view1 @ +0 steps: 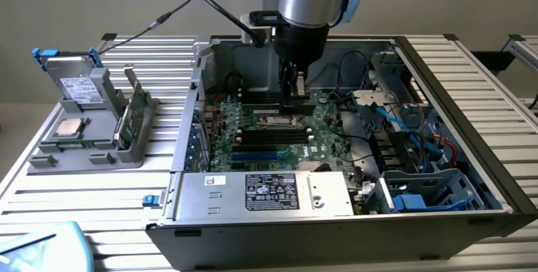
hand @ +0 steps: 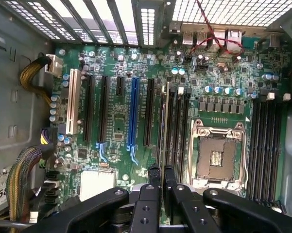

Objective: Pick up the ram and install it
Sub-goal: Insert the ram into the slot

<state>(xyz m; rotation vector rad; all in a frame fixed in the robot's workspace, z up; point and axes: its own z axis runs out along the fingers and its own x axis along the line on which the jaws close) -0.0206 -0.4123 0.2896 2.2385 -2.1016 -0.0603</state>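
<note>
Black slots (hand: 179, 126) beside the processor socket (hand: 216, 158) lay beneath the ram (hand: 163, 121), pinched edge-on in the claw (hand: 161, 172); seating seemed the step in hand, likely demanding alignment before straight pressure.

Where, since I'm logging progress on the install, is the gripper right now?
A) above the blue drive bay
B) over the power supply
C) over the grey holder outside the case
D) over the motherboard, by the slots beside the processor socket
D: the gripper hangs inside the open case over the motherboard, shut on the ram, which runs along the slots beside the processor socket.
</note>
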